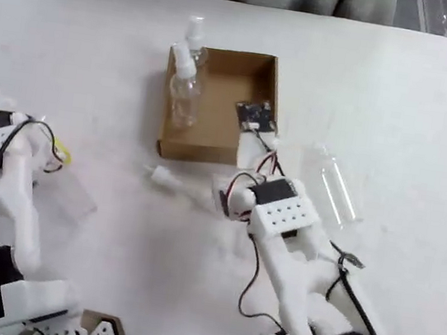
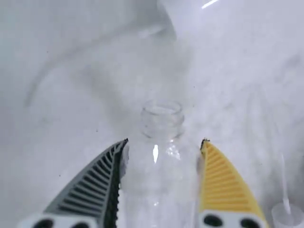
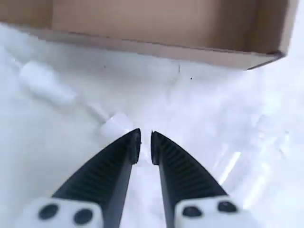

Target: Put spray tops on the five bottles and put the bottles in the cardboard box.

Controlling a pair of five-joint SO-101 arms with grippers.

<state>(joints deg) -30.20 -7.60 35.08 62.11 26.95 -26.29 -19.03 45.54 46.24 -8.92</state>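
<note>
Fingers (image 2: pixel 102 185) of the left gripper (image 2: pixel 165 141) clamp an uncapped bottle (image 2: pixel 162 116); the right gripper's (image 3: pixel 142 137) sit nearly together, empty, by a spray top (image 1: pixel 164 177) mid-frame below the cardboard box (image 1: pixel 201 149). Unopened, they may just push it away.

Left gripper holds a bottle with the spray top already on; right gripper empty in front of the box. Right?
No. The bottle in the left gripper is uncapped; the left wrist view shows its neck open. The right gripper is empty in front of the box, as said.
</note>
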